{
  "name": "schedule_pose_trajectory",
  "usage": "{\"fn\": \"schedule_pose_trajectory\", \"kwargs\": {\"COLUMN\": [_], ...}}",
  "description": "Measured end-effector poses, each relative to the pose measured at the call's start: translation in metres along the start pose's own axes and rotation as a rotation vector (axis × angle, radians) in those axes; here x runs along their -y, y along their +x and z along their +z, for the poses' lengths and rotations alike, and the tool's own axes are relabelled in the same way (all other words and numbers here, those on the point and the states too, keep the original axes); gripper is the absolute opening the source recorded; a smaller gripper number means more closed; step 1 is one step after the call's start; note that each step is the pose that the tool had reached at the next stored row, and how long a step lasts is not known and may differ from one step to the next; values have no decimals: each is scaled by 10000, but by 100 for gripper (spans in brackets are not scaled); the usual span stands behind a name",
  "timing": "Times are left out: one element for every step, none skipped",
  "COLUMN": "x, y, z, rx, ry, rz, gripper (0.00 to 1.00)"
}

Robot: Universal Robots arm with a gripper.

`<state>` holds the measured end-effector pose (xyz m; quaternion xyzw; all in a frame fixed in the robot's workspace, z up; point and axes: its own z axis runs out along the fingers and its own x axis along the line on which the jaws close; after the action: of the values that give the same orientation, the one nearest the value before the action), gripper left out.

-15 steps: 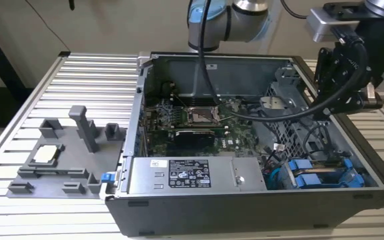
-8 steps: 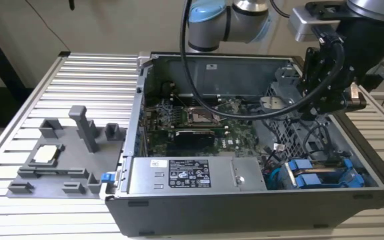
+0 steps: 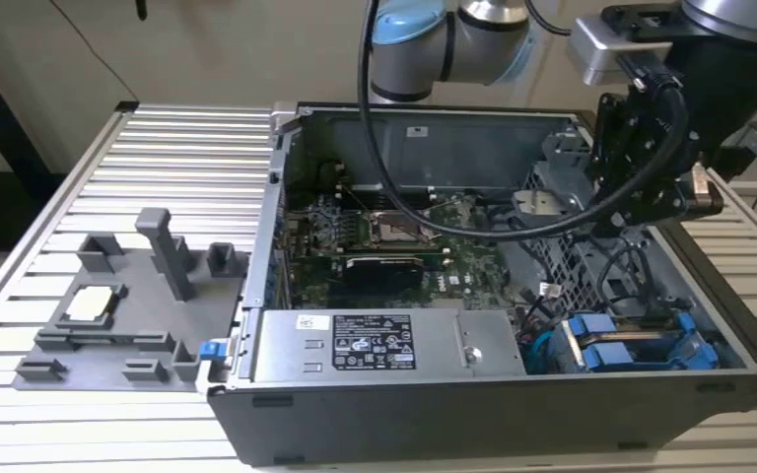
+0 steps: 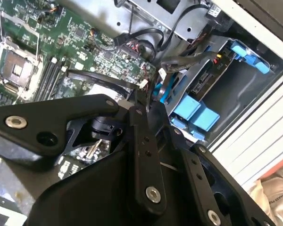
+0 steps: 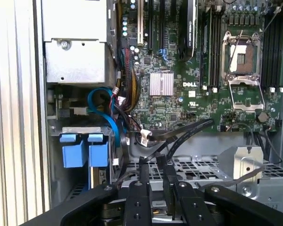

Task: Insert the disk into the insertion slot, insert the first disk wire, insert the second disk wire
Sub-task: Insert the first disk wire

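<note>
I am holding the gripper (image 5: 154, 161) part open and empty above the black wires (image 5: 188, 131) toward the case's (image 3: 484, 419) far edge, while the blue-framed disk (image 3: 611, 353) is sitting in its slot (image 5: 75, 129) at the near corner on the exterior view's right.

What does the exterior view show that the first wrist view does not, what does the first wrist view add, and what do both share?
Exterior view, not the first wrist view: the robot arm and the grey fixture on the slatted table. First wrist view, not the exterior view: the finned silver heatsink. Both: the CPU socket and the blue disk frame.
</note>
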<state>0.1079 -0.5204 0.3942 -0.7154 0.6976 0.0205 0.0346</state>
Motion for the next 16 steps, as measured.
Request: {"fn": "schedule_pose_trajectory", "kwargs": {"x": [-2,-3,-5,-6,-8,-9,-11,-12,-13,-13,-13,-14,-14,-14,-14,-15], "y": [0,1,1,1,2,2,3,5,12,17,21,28,37,46,58,71], "z": [3,7,9,12,15,19,22,26,30,34,36,39,41,43,46,47], "rx": [16,38,53,68,88,116,163,258,338,376,411,450,478,500,525,543], "ry": [-10,-21,-33,-44,-56,-66,-72,-68,-60,-56,-51,-47,-42,-39,-35,-32], "rz": [-142,-288,-442,-590,-740,-884,-997,-1039,-1036,-1020,-994,-969,-949,-932,-916,-900], "gripper": [27,27,27,27,27,27,27,27,27,27,27,27,27,27,27,27]}}
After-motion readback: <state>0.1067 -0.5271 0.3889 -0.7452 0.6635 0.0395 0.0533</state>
